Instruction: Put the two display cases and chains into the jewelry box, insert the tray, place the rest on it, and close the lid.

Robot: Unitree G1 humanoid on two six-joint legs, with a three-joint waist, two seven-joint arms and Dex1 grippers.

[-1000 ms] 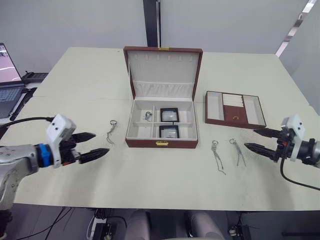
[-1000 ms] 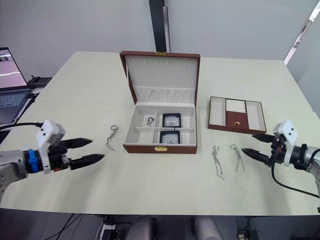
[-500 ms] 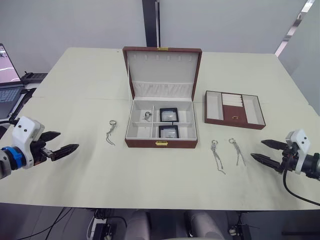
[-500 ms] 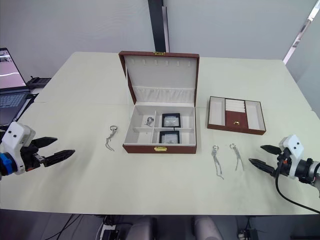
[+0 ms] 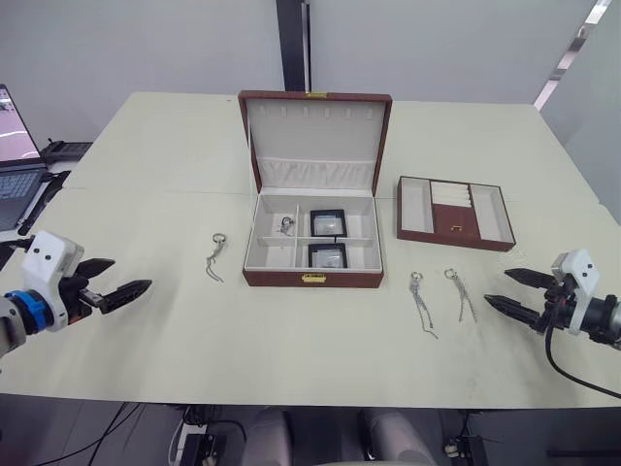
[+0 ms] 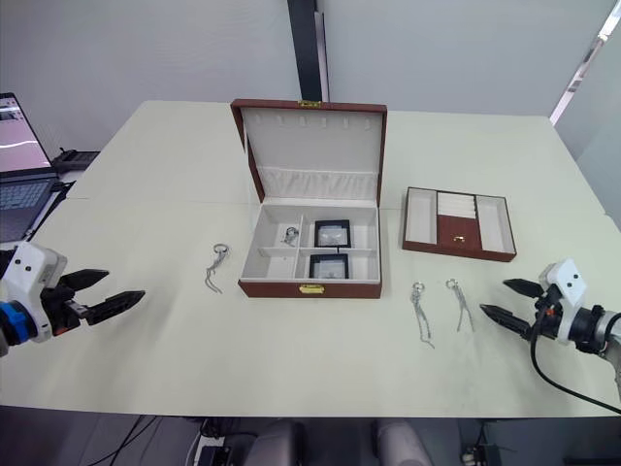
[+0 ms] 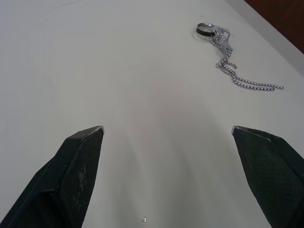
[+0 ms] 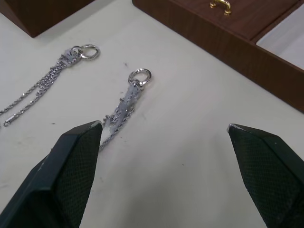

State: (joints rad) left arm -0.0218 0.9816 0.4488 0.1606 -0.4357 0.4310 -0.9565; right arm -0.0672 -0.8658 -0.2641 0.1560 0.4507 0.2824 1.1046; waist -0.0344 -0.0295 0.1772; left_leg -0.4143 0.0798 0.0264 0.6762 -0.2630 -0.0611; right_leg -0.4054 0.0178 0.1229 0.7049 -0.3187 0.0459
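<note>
The jewelry box (image 5: 260, 254) stands open mid-table, its lid (image 5: 315, 136) upright. Both display cases (image 5: 328, 223) (image 5: 328, 255) lie in its right compartments, and one chain (image 5: 286, 226) in a left compartment. The other chain (image 5: 214, 256) (image 7: 223, 42) lies on the table left of the box. The tray (image 5: 454, 212) sits to the right of the box. My left gripper (image 5: 133, 273) hovers open near the table's left front, well short of that chain. My right gripper (image 5: 496, 286) is open at the right front, close to two longer chains (image 5: 421, 301) (image 5: 460, 294).
A laptop (image 5: 15, 146) sits beyond the table's left edge. In the right wrist view the nearer long chain (image 8: 126, 102) lies by my left fingertip (image 8: 76, 156), with the tray's wall (image 8: 228, 35) beyond.
Since a second ago my left gripper has drawn back to the left, away from the chain, and my right gripper has pulled back to the right. Both have barely moved since half a second ago.
</note>
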